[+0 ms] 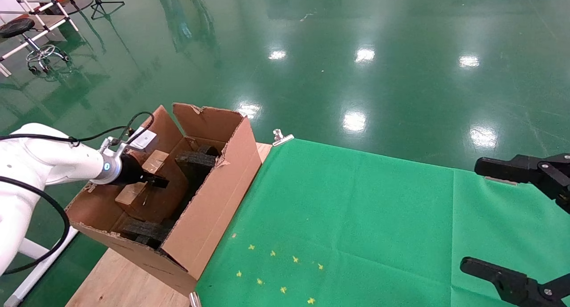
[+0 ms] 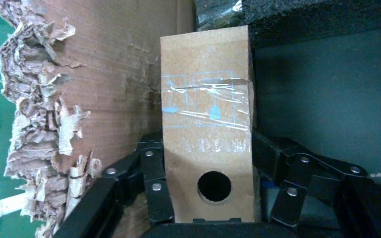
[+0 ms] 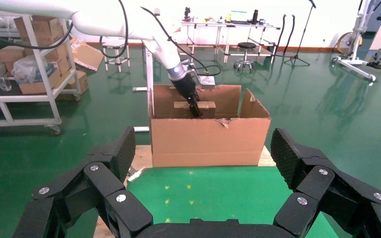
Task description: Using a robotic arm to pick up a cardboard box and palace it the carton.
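Observation:
The white robotic arm [image 1: 49,162] reaches into the large torn-flap carton [image 1: 209,209] at the table's left end. My left gripper [image 1: 153,181] is opening around the small tape-wrapped cardboard box [image 1: 143,175] inside the carton. In the left wrist view the black fingers [image 2: 153,168] are on both sides of the box [image 2: 205,114], whose round hole faces the camera. The carton's ragged wall [image 2: 104,89] is beside it and black foam [image 2: 317,20] lies beyond. My right gripper [image 1: 478,216] is open and empty over the table's right side, facing the carton [image 3: 208,141].
A green cloth [image 1: 356,218] covers the table, with small yellow star marks [image 1: 276,271] near the front. A metal clip [image 1: 281,138] holds its far corner. Bare wood [image 1: 116,280] shows under the carton. Black foam blocks [image 1: 196,160] sit in the carton.

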Available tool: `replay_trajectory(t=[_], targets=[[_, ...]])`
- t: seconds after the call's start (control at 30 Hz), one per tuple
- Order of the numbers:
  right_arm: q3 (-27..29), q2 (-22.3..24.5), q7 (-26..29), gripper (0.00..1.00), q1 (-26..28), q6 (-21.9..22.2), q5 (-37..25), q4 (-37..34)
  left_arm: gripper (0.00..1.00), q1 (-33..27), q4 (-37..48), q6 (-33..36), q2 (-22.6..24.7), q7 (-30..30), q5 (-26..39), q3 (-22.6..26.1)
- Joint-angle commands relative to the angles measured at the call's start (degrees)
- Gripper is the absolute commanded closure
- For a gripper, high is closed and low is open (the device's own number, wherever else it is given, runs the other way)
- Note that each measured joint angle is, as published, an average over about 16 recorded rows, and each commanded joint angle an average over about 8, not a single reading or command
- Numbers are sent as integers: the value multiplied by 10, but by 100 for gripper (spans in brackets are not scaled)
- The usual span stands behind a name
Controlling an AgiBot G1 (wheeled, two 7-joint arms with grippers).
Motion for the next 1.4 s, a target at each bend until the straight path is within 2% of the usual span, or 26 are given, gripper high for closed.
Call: replay_trajectory(t=[0.03,0.57,0.87,1.07,1.4], targets=[[0,0,0,0,0,0,0,0,0,0,0,0,0,0,0,0],[0,0,0,0,0,0,0,0,0,-14,-12,11,-8,7,-9,-7],[0,0,0,0,0,0,0,0,0,-60,-87,110,-68,45,-84,-56],[0,0,0,0,0,0,0,0,0,-77,-130,178,-100,45,-113,-73],[0,0,0,0,0,0,0,0,0,-78,-148,196,-107,45,-119,-75]])
